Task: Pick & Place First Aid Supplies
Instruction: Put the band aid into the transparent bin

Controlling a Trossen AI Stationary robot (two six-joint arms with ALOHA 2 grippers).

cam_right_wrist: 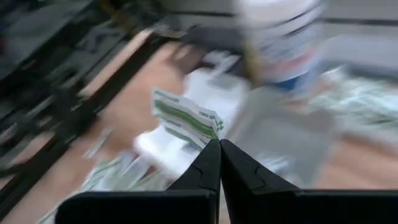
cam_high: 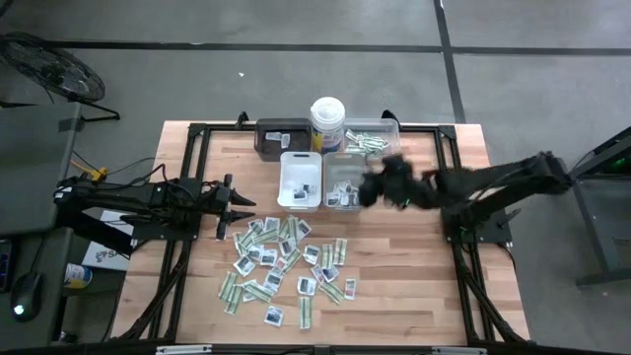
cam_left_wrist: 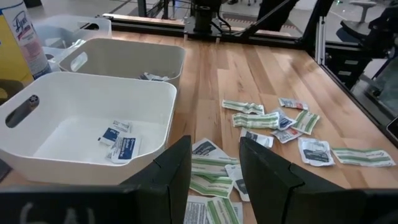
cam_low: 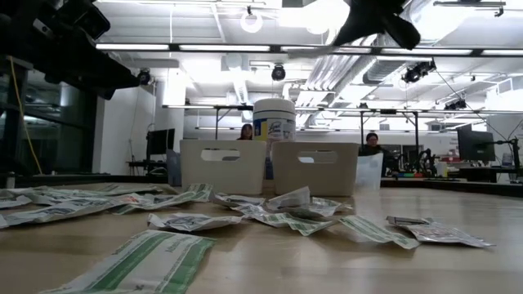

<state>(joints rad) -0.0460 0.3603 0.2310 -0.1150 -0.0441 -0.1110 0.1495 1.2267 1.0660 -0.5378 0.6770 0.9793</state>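
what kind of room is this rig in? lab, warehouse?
Looks like an open robotics lab or workshop: exposed ceiling ducts and strip lights, benches with monitors where people sit, and a concrete floor around the table.

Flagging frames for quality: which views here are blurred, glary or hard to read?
Right wrist view: heavy motion blur, only the right gripper and its green-and-white strip read clearly. Low view: bright ceiling lights wash out the top, nearest packets soft. High view: right gripper smeared. Left wrist view: sharp, white tray evenly lit.
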